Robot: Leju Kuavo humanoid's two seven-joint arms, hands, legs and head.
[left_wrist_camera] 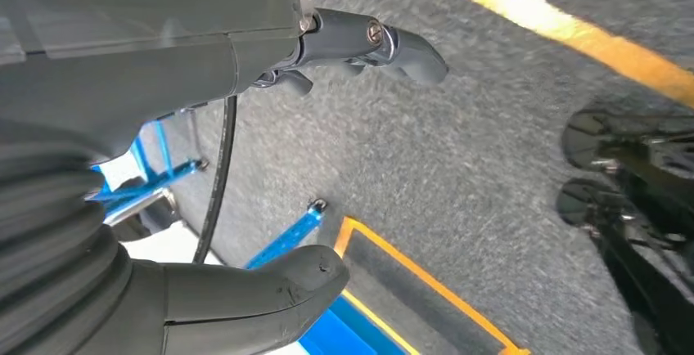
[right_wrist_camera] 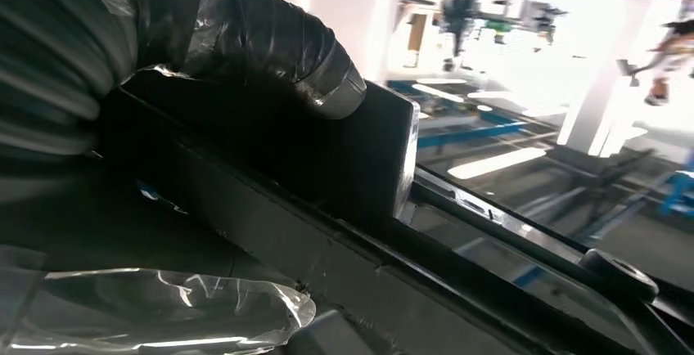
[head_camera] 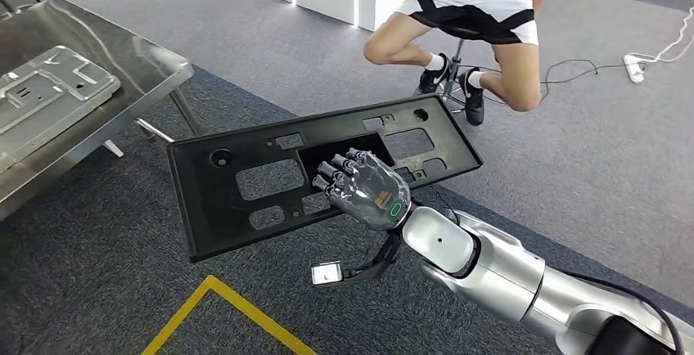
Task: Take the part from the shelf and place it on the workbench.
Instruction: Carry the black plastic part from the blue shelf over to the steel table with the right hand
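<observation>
The part is a long black plastic panel with several cut-outs, held flat in the air over the carpet. My right hand grips it through a cut-out near its middle, fingers curled over the edge. In the right wrist view the thumb presses on the black panel. The steel workbench stands at the upper left, a short way beyond the panel's left end. My left hand hangs over grey carpet with fingers apart and nothing in it.
A grey metal plate lies on the workbench. A person sits on a stool behind the panel, feet near its far edge. A white power strip and cable lie at the upper right. Yellow floor tape runs below the panel.
</observation>
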